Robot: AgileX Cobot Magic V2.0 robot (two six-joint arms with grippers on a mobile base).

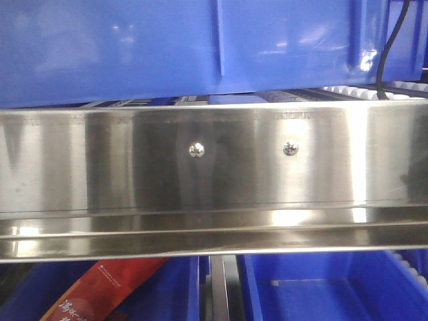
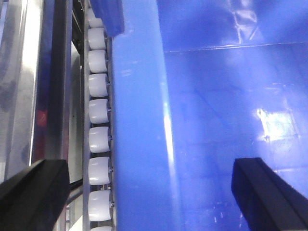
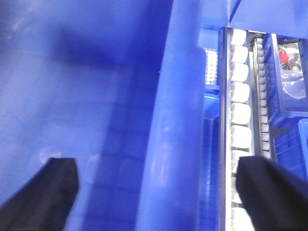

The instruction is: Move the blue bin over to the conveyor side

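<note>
- Blue bin fills the top of the front view, just above a steel rail with two screws.
- Left hand is spread wide, straddling the bin's rim: one finger inside, one outside over the white rollers (neither touches the wall).
- Right hand is likewise wide, astride the rim, with rollers alongside.
- Below the rail, another bin holds a red packet.

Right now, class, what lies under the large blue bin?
Rows of white rollers show beside and just below the blue bin. Whatever lies beneath its floor is covered by the bin itself and the steel rail.
</note>
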